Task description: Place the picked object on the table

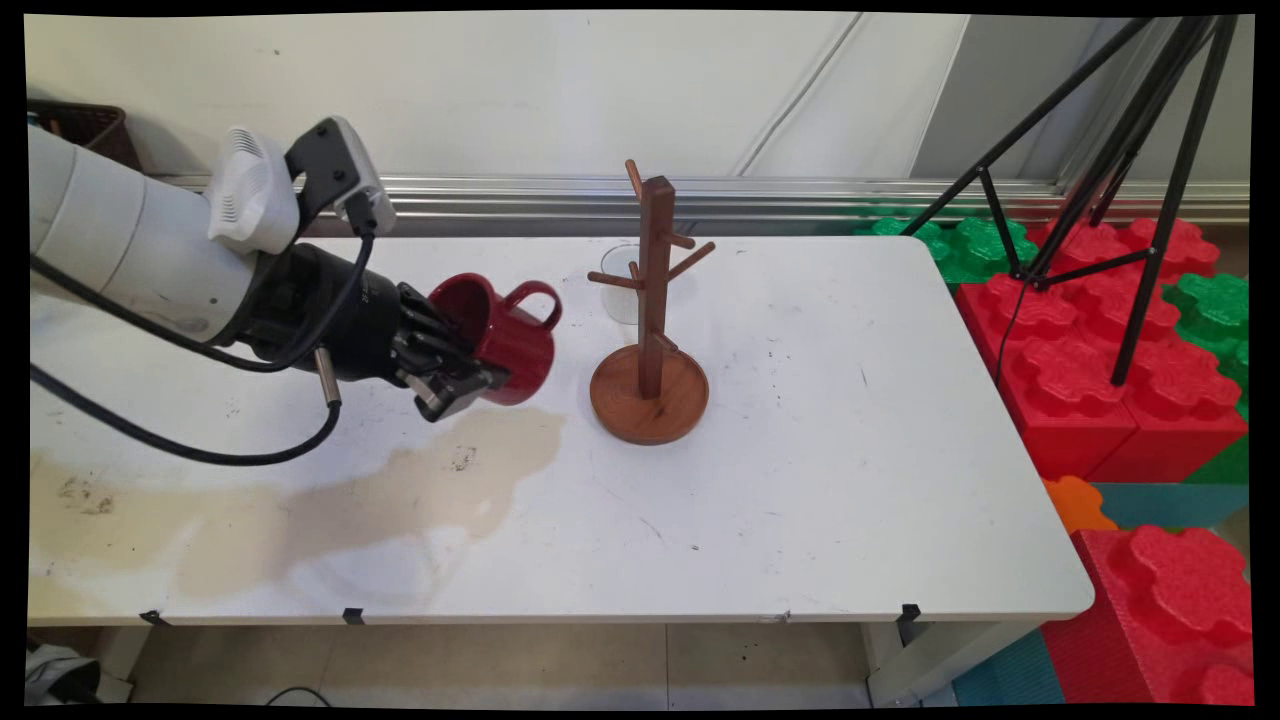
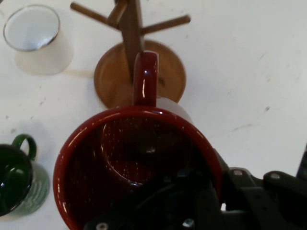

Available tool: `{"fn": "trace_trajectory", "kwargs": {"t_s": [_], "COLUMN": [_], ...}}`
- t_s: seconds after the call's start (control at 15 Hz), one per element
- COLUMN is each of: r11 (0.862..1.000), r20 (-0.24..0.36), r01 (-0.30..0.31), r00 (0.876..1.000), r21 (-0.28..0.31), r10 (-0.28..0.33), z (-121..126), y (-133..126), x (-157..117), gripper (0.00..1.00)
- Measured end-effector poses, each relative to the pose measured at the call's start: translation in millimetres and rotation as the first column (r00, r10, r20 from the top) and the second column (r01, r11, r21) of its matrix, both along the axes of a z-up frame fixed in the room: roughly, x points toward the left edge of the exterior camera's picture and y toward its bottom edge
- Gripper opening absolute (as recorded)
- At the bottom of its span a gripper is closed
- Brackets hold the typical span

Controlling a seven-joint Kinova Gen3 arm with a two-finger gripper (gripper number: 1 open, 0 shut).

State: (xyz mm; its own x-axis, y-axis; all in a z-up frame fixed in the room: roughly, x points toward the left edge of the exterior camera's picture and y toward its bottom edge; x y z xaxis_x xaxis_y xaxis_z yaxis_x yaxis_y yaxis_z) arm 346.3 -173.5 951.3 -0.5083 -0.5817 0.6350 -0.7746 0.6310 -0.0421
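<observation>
My black gripper is shut on the rim of a dark red mug, one finger inside it and one outside. The mug hangs tipped on its side above the table, mouth toward the arm, handle pointing at a wooden mug tree. In the hand view the red mug fills the middle, its handle aimed at the wooden tree. The tree stands a short way to the mug's right in the main view, its pegs bare.
A clear glass stands behind the tree; the glass shows at upper left in the hand view. A green mug sits at the hand view's left edge. The arm's brownish shadow falls on the table. Red and green foam blocks and a tripod stand right.
</observation>
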Motion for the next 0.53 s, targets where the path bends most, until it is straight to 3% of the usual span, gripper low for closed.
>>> {"fn": "trace_trajectory", "kwargs": {"t_s": [0.53], "r11": [0.996], "r20": [0.117], "r01": [0.047], "r00": [0.992], "r21": [0.08], "r10": [-0.056], "z": [-28.1], "y": [-29.7], "x": [11.4], "gripper": [0.0]}}
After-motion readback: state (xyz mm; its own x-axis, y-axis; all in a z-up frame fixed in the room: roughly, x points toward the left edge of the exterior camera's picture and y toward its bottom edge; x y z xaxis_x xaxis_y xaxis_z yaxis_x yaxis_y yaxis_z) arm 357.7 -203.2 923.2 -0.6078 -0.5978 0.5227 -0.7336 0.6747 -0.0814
